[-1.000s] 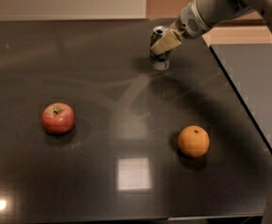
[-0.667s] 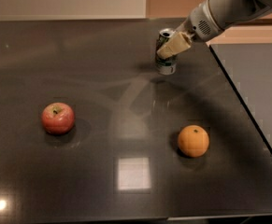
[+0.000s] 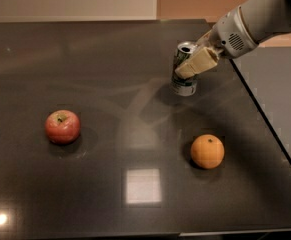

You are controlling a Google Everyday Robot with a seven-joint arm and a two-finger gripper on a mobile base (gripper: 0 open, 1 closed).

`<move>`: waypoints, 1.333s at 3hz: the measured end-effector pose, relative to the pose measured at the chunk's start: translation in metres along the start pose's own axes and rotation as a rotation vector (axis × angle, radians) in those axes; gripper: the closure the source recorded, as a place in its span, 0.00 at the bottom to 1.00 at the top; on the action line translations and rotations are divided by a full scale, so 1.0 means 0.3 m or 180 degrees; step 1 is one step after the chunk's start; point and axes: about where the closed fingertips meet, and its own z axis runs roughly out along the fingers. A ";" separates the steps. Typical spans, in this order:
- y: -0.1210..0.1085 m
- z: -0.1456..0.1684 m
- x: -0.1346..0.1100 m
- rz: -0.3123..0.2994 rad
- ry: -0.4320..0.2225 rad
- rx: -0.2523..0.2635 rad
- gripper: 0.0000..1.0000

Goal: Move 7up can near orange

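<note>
The 7up can (image 3: pixel 184 82), white and green with a silver top, is held upright in the air over the back right of the dark table (image 3: pixel 110 59). My gripper (image 3: pixel 195 63) reaches in from the upper right and is shut on the can, one pale finger (image 3: pixel 197 63) lying across its front. The orange (image 3: pixel 207 151) lies nearer the front right, below the can and well apart from it.
A red apple (image 3: pixel 62 126) lies at the left of the table. The table's right edge (image 3: pixel 265 119) runs diagonally just right of the can and orange. A bright light reflection (image 3: pixel 142 185) shows near the front.
My gripper has carried the can toward the front and slightly right, closer to the orange. The apple and orange have not moved.
</note>
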 end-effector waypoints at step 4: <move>0.272 -0.014 0.161 -0.0141 0.0078 -0.0263 0.77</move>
